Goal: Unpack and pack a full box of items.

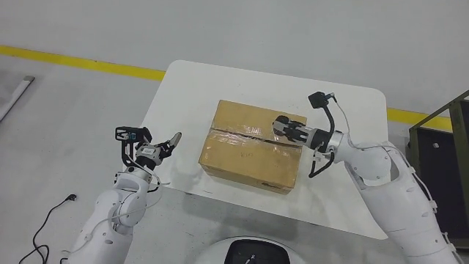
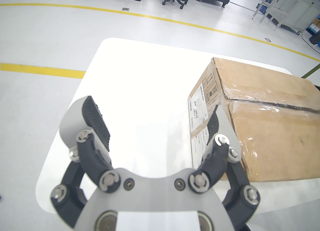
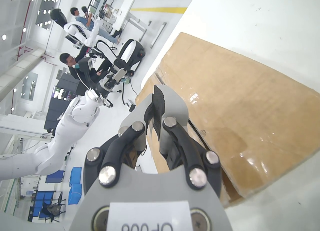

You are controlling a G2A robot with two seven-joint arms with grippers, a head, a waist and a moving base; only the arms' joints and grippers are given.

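**Taped box mid-counter, open room to the left**

At the near left, the left hand [image 2: 152, 107] hangs spread over bare counter [image 1: 183, 95], just beside the left end of the cardboard box [image 1: 249, 147]. That end carries a white label [image 2: 196, 117] and handling symbols [image 2: 210, 84], the print too small to read. The right hand [image 3: 156, 97], fingers pressed together, is over the box's taped seam [image 2: 262, 103] toward its right end. Bare counter lies left of and beyond the box.
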